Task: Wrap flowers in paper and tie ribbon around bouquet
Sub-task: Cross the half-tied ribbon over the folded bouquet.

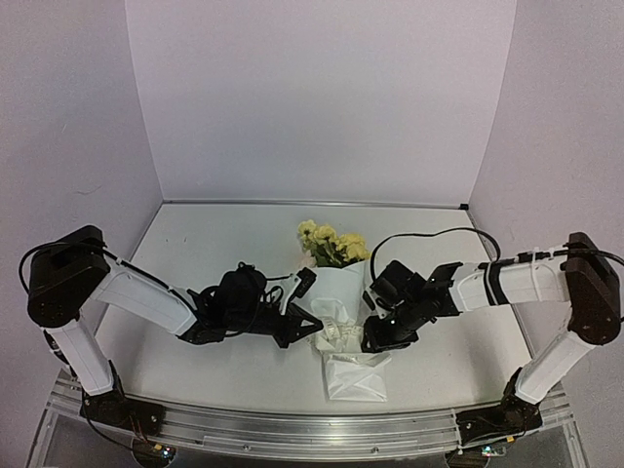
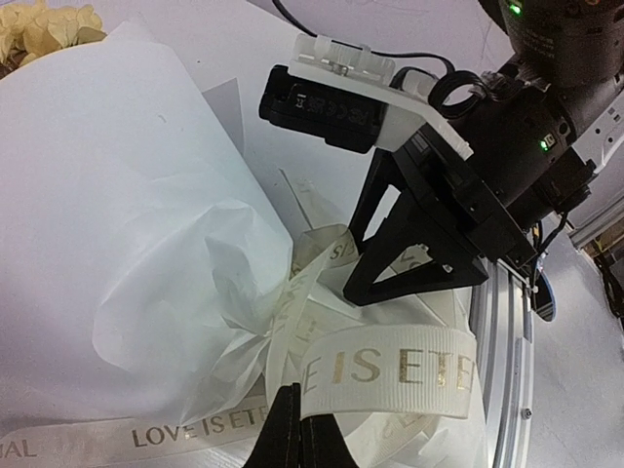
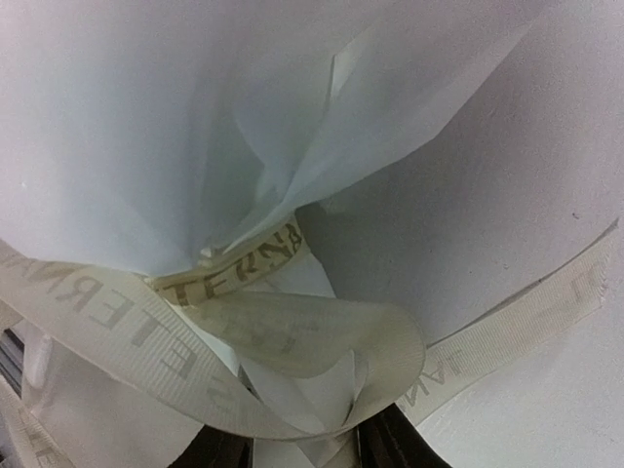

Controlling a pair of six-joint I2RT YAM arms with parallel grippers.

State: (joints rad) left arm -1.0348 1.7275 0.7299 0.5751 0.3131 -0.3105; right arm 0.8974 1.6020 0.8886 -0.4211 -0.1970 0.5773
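The bouquet lies mid-table: yellow flowers (image 1: 331, 244) stick out of a white paper (image 1: 330, 292) cone. The cream ribbon (image 2: 390, 370), printed in gold letters, is wound round the cone's pinched neck (image 3: 244, 263). My left gripper (image 2: 297, 414) is at the neck's left side (image 1: 310, 327), shut on a band of ribbon. My right gripper (image 3: 304, 447) is at the neck's right side (image 1: 373, 339). Its jaws stand apart, with a loose ribbon loop (image 3: 322, 341) and a fold of paper between them. I also see its black fingers (image 2: 409, 263) in the left wrist view.
The paper's crumpled tail (image 1: 356, 375) spreads toward the near edge, just short of the metal rail (image 1: 292, 429). A black cable (image 1: 429, 236) arcs over the table behind the right arm. White walls close in the back and both sides.
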